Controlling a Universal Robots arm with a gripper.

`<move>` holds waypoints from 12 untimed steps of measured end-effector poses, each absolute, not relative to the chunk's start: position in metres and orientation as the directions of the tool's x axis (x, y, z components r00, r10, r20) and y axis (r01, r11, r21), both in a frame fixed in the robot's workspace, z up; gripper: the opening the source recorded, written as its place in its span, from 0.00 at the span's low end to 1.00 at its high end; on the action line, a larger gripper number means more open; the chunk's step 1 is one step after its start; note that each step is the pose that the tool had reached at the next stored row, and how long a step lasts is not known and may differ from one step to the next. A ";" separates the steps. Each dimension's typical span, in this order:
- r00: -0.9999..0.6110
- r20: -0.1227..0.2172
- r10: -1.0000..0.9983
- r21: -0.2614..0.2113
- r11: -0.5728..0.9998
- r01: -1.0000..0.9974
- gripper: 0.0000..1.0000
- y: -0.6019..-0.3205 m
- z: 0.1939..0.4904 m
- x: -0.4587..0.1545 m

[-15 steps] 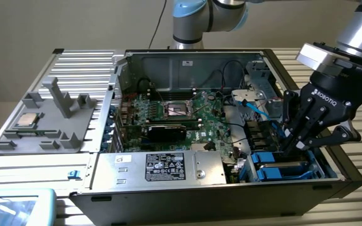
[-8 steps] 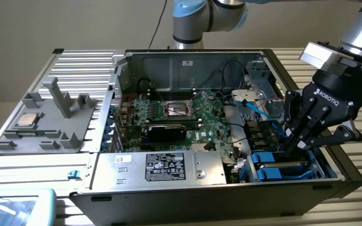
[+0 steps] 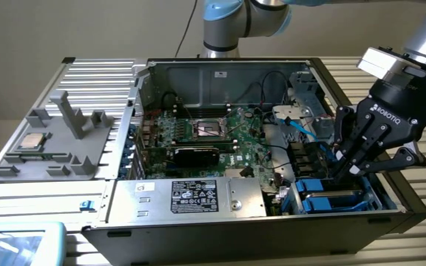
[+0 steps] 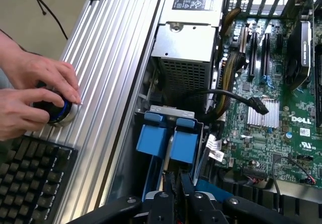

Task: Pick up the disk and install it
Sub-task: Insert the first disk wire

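Observation:
The disk (image 3: 331,200) lies low in the drive bay at the front corner of the open computer case, on the exterior view's right, its bright blue carrier showing. My gripper (image 3: 340,174) reaches down into that bay from above, fingers nearly together. In the wrist view the carrier's two blue tabs (image 4: 183,146) stand just beyond my black fingers (image 4: 162,199), with a thin silver edge between the tabs. My gripper (image 4: 173,186) is shut beside that edge, not on it. Most of the disk's body is hidden by the bay and by my fingers.
A silver power supply (image 3: 191,197) with a black label sits beside the bay, the motherboard (image 3: 213,138) behind it. Black cables (image 4: 236,100) hang near the bay. A grey fixture (image 3: 50,149) holding a CPU chip (image 3: 31,142) lies outside the case. A person's hands (image 4: 35,98) rest by a keyboard (image 4: 30,183).

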State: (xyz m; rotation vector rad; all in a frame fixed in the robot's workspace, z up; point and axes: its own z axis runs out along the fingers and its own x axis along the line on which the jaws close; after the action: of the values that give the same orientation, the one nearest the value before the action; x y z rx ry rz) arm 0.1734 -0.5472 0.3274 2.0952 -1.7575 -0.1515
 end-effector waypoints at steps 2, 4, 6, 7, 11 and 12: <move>0.204 0.169 -0.964 0.372 -0.129 -0.919 0.16 -0.547 0.327 0.175; 0.205 0.168 -0.964 0.377 -0.130 -0.917 0.16 -0.547 0.327 0.175; 0.206 0.167 -0.964 0.383 -0.129 -0.915 0.16 -0.547 0.326 0.175; 0.207 0.167 -0.964 0.385 -0.129 -0.914 0.16 -0.547 0.326 0.175; 0.207 0.166 -0.964 0.386 -0.129 -0.913 0.16 -0.547 0.326 0.175; 0.207 0.166 -0.964 0.386 -0.130 -0.913 0.16 -0.547 0.326 0.175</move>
State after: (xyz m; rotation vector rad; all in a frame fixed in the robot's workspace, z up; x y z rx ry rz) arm 0.1753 -0.5472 0.3257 2.0868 -1.7459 -0.1717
